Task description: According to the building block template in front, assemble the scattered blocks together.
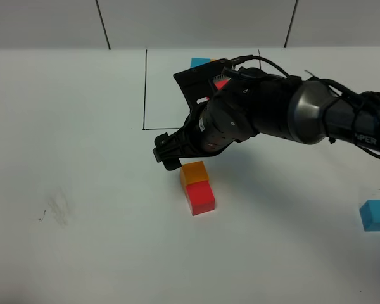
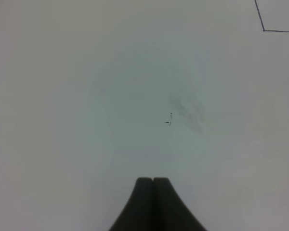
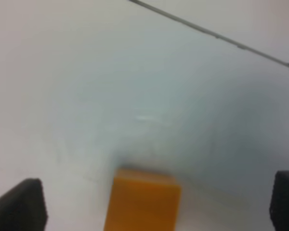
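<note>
With jaws spread wide and empty, the right gripper [image 1: 167, 154] hung low by the orange block [image 1: 194, 172], which showed between the jaws in the wrist view and sat touching the red block [image 1: 201, 198] near the middle of the bench [image 1: 82, 126]. A careless pull-away risked a finger clipping the orange block and knocking the pair out of line. The blue block [image 1: 375, 215] lay well apart by the bench's right edge. The right arm [image 1: 291, 111] reached in across the middle, wrist tilted down, hiding most of the template [image 1: 200, 63] inside its black outline [image 1: 144, 88] at the far edge. The left gripper [image 2: 153, 192], clenched on nothing, hovered over a smudge [image 2: 188, 108].
</note>
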You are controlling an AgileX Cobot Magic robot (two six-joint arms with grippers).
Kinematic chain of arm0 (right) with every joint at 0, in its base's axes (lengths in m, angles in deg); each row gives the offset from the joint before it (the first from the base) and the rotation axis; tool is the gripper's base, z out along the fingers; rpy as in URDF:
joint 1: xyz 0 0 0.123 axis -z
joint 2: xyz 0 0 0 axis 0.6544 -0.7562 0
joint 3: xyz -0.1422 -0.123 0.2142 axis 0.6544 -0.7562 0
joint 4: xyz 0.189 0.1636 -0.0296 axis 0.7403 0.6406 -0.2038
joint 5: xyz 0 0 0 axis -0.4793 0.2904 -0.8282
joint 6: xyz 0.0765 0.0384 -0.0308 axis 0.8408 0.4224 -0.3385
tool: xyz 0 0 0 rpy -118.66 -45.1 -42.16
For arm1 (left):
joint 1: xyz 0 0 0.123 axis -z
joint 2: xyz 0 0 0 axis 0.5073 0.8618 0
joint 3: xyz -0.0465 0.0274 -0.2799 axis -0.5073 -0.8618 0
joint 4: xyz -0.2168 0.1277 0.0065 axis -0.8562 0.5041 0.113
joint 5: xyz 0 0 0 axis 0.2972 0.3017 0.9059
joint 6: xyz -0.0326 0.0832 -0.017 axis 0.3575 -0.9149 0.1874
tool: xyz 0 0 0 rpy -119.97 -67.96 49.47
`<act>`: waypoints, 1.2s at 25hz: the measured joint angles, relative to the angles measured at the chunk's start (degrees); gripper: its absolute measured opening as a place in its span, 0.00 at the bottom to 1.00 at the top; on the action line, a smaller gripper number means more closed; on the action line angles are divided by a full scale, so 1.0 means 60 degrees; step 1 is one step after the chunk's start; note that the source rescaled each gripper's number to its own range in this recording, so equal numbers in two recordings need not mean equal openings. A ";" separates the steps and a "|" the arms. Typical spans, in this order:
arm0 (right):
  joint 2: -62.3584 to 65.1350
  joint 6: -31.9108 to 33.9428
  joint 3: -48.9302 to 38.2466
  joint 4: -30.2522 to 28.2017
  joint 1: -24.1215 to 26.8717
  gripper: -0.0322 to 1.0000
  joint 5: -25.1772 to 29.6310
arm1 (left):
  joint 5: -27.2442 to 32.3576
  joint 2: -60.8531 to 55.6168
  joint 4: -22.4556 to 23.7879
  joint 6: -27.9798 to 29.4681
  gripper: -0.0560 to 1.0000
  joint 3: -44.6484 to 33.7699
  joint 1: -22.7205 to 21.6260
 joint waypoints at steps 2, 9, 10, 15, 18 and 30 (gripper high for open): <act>0.0357 0.0000 0.0000 -0.0286 0.0000 0.92 0.0386 | 0.0000 0.0000 0.0000 0.0000 0.05 0.0000 0.0000; 0.1196 0.0169 -0.0044 -0.1387 0.0125 0.91 0.2267 | 0.0000 0.0000 0.0000 0.0000 0.05 0.0000 0.0000; 0.1257 0.0178 -0.0135 -0.1466 0.0212 0.91 0.2431 | 0.0000 0.0000 0.0000 0.0000 0.05 0.0000 0.0000; 0.1743 0.0211 -0.1058 -0.1619 0.0730 0.90 0.2564 | 0.0000 0.0000 0.0000 0.0000 0.05 0.0000 0.0000; 0.2260 0.0209 -0.1705 -0.1705 0.1015 0.89 0.2555 | 0.0000 0.0000 0.0000 0.0000 0.05 0.0000 0.0000; 0.4643 0.0596 -0.4526 -0.1900 0.2028 0.88 0.2488 | 0.0000 0.0000 0.0000 0.0000 0.05 0.0000 0.0000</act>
